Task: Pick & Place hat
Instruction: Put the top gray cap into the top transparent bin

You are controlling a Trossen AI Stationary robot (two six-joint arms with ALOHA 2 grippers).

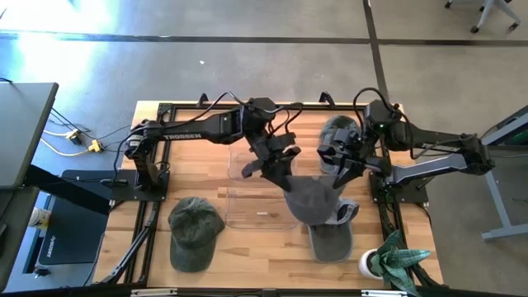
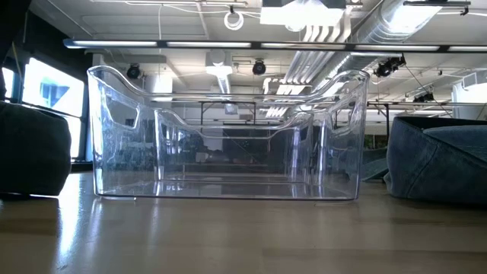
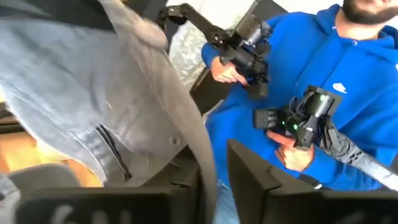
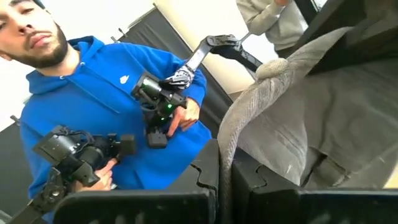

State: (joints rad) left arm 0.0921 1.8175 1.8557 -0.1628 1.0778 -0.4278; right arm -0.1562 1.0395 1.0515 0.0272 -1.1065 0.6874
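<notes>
Hats: four. One gray hat (image 1: 312,198) hangs above the desk (image 1: 198,115), brim edge pinched by the right pincer only, the left pincer (image 1: 285,175) parted around it, beside one clear bin (image 1: 256,194). A green hat (image 1: 195,231) and two more lie on wood. Behind, a person in blue (image 4: 93,93) holds controllers.

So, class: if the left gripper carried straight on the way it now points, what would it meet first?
The left gripper is slightly open around the grey cloth hat and angled down toward the table. It would probably meet the clear plastic bin first, though depth is unclear.
</notes>
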